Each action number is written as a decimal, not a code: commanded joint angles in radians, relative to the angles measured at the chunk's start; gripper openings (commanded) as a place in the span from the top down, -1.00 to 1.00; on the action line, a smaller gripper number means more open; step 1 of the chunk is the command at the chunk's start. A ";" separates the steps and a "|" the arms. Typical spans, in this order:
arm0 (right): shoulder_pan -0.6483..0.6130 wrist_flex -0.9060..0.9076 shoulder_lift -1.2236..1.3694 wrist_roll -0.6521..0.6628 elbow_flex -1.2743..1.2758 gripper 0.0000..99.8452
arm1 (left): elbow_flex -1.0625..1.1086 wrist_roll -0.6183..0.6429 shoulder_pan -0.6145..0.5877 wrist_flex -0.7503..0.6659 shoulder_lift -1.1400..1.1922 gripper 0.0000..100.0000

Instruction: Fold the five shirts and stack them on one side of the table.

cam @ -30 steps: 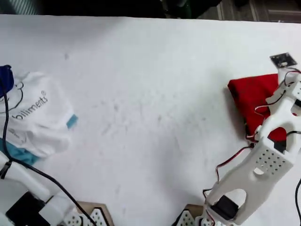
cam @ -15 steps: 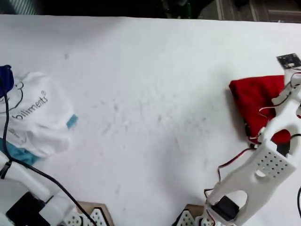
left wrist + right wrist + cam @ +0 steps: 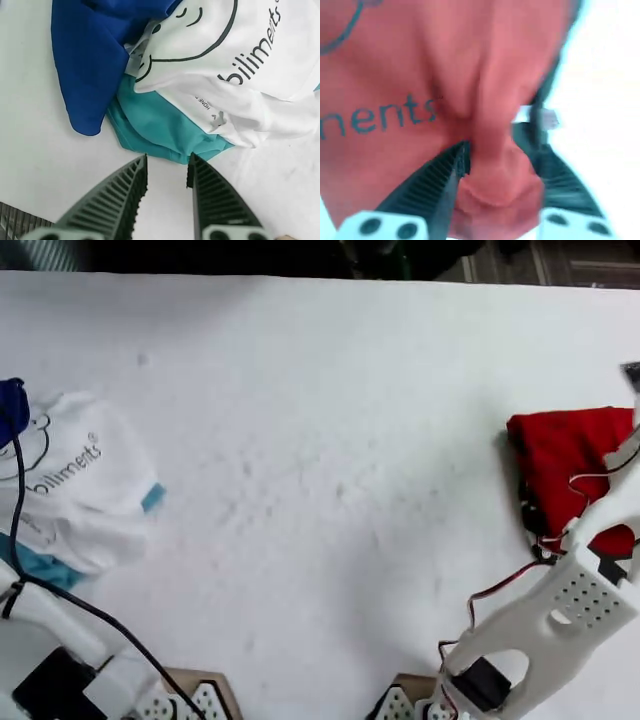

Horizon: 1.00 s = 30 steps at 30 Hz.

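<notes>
A red shirt [image 3: 560, 450] with dark print lies bunched near the table's right edge, a dark cloth edge [image 3: 527, 510] showing beneath it. My right gripper [image 3: 492, 150] is shut on a fold of the red shirt [image 3: 420, 75], and the right arm [image 3: 560, 610] crosses the shirt's near side. At the left edge sits a pile: a white shirt [image 3: 80, 480] on top, a teal shirt [image 3: 35, 568] under it, a blue shirt [image 3: 10, 405] behind. My left gripper [image 3: 167, 165] hovers just short of the teal shirt [image 3: 160, 130], open a little, holding nothing.
The white table [image 3: 320, 440] has wide free room between the pile and the red shirt. A black cable [image 3: 90, 615] runs along the left arm at the near left. The arm bases [image 3: 400, 702] stand at the near edge.
The right arm has drawn the red shirt to the right, toward the table's right edge. The pile and the left arm have not moved.
</notes>
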 commanded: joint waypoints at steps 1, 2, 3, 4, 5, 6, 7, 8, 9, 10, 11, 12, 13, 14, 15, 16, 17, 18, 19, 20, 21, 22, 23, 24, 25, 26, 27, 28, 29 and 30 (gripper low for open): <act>-0.019 0.085 -0.122 -0.046 -0.077 0.01 | 0.000 -0.003 0.008 -0.017 -0.027 0.70; -0.033 0.128 -0.134 -0.046 -0.086 0.04 | 0.000 -0.003 0.008 -0.017 -0.027 0.70; -0.042 0.173 -0.145 -0.046 -0.095 0.09 | 0.000 -0.003 0.008 -0.017 -0.027 0.70; -0.059 0.208 -0.151 -0.046 -0.104 0.17 | 0.000 -0.003 0.008 -0.017 -0.027 0.70; -0.068 0.231 -0.153 -0.046 -0.112 0.27 | 0.000 -0.003 0.008 -0.017 -0.027 0.70; -0.076 0.240 -0.153 -0.046 -0.114 0.41 | 0.000 -0.003 0.008 -0.017 -0.027 0.70; -0.081 0.237 -0.153 -0.046 -0.110 0.56 | 0.000 -0.003 0.008 -0.017 -0.027 0.70; -0.082 0.232 -0.151 -0.046 -0.107 0.74 | -0.002 -0.003 0.008 -0.017 -0.027 0.70; -0.082 0.220 -0.140 -0.048 -0.107 0.93 | -0.002 -0.003 0.008 -0.017 -0.027 0.70; -0.079 0.203 -0.125 -0.049 -0.109 1.00 | -0.002 -0.003 0.008 -0.017 -0.027 0.70; -0.073 0.191 -0.107 -0.049 -0.115 0.91 | -0.002 -0.003 0.008 -0.017 -0.027 0.70; -0.061 0.182 -0.087 -0.049 -0.117 0.86 | -0.002 -0.003 0.008 -0.017 -0.027 0.70; -0.054 0.163 -0.070 -0.049 -0.118 0.88 | -0.002 -0.003 0.008 -0.017 -0.027 0.70; -0.048 0.133 -0.051 -0.049 -0.118 0.94 | -0.002 -0.003 0.008 -0.017 -0.027 0.70; -0.044 0.094 -0.031 -0.049 -0.118 0.98 | -0.002 -0.003 0.008 -0.017 -0.027 0.70; -0.038 0.054 -0.010 -0.049 -0.118 0.96 | 0.000 -0.003 0.008 -0.017 -0.027 0.70; -0.028 0.018 0.016 -0.049 -0.118 0.95 | 0.000 -0.003 0.008 -0.017 -0.027 0.70; -0.025 -0.022 0.045 -0.049 -0.118 0.96 | 0.000 -0.003 0.008 -0.017 -0.027 0.70; -0.024 -0.058 0.076 -0.049 -0.118 0.97 | 0.000 -0.003 0.008 -0.017 -0.027 0.70; -0.024 -0.091 0.107 -0.049 -0.118 0.96 | 0.000 -0.003 0.008 -0.017 -0.027 0.70; -0.024 -0.125 0.131 -0.049 -0.118 0.96 | 0.000 -0.003 0.008 -0.017 -0.027 0.70; -0.024 -0.151 0.151 -0.049 -0.118 0.96 | 0.000 -0.003 0.008 -0.017 -0.028 0.70; -0.025 -0.162 0.159 -0.049 -0.130 0.96 | 0.000 -0.003 0.008 -0.017 -0.030 0.70; -0.027 -0.156 0.157 -0.049 -0.157 0.96 | -0.002 -0.003 0.008 -0.017 -0.031 0.70; -0.033 -0.128 0.148 -0.049 -0.192 0.96 | -0.002 -0.003 0.008 -0.017 -0.033 0.70; -0.039 -0.087 0.136 -0.049 -0.227 0.96 | -0.002 -0.003 0.008 -0.017 -0.033 0.70; -0.050 -0.033 0.122 -0.049 -0.262 0.96 | -0.002 -0.003 0.008 -0.017 -0.033 0.70; -0.067 0.018 0.110 -0.049 -0.298 0.96 | -0.002 -0.003 0.007 -0.017 -0.033 0.70; -0.081 0.059 0.101 -0.049 -0.331 0.96 | -0.002 -0.003 0.007 -0.017 -0.033 0.70; -0.093 0.081 0.099 -0.049 -0.364 0.96 | -0.002 -0.003 0.007 -0.017 -0.033 0.70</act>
